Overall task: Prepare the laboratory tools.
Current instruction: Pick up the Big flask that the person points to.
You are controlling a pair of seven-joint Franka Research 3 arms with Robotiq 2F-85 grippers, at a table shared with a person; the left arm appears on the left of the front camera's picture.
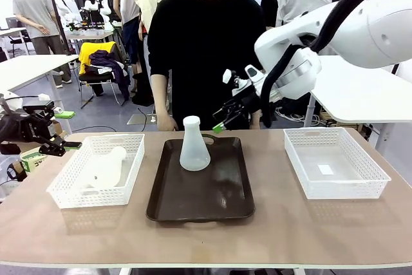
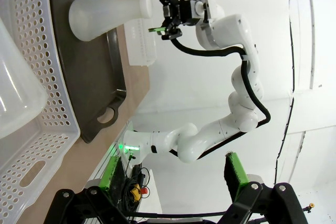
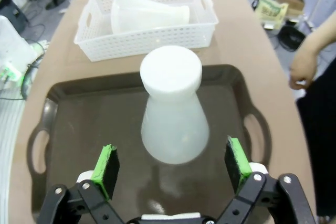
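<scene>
A: Right end effector (image 3: 171,163) state?
B: Wide open, empty. The upright Erlenmeyer flask (image 3: 173,114) stands on the brown tray (image 3: 79,129), just left of and below it. Axis vertical, lined up between the pads, not touching.
A: Other flask (image 1: 103,169)?
B: On its side in the left basket (image 1: 71,188), neck pointing far-right. Left end effector (image 1: 64,130) is open and empty, just left of the basket, so that arm is nearer.

The flask (image 1: 106,167) lying in the left basket (image 1: 96,199) is partly screened by the lattice wall and cut off by the left wrist view's edge, and the arm behind the person's hand (image 3: 301,71) runs off the right wrist view's edge.
</scene>
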